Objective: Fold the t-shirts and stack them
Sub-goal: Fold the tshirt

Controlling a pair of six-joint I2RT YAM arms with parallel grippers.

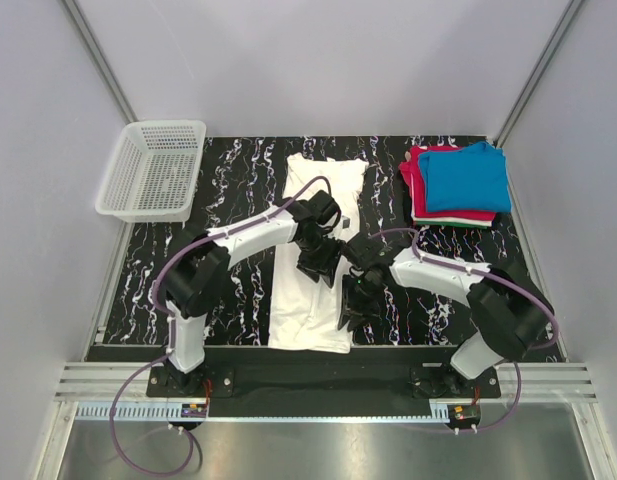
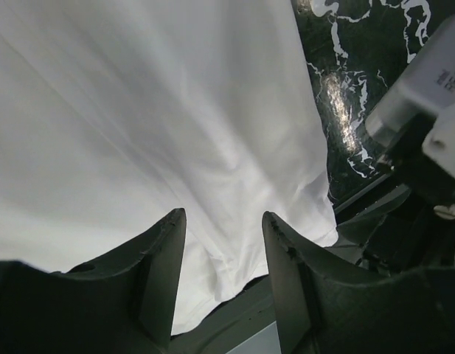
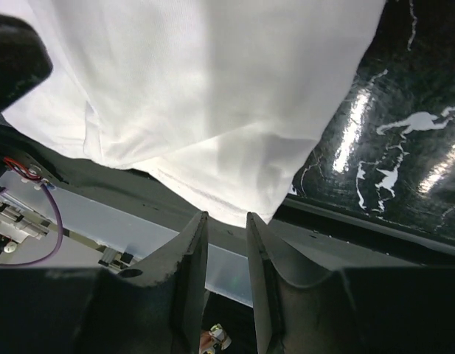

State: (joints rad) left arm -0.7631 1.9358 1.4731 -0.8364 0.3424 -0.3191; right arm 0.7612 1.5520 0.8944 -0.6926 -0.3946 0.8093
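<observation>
While the white tee [image 1: 303,305] is lying lengthwise on the table [image 1: 238,190], the left gripper [image 2: 223,217] is hovering over its middle, fingers parted and empty. The right gripper [image 3: 226,216] is hanging at its near right corner, fingers narrowly apart, gripping nothing. A blue tee [image 1: 470,178] is topping a red tee [image 1: 419,182] far right.

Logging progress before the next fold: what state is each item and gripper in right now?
white t-shirt, folded into a long strip, lying flat.
blue t-shirt, folded, lying on the red t-shirt.
red t-shirt, folded, under the blue one.
basket, upright.
left gripper, open over the white t-shirt.
right gripper, slightly open, holding nothing.
</observation>
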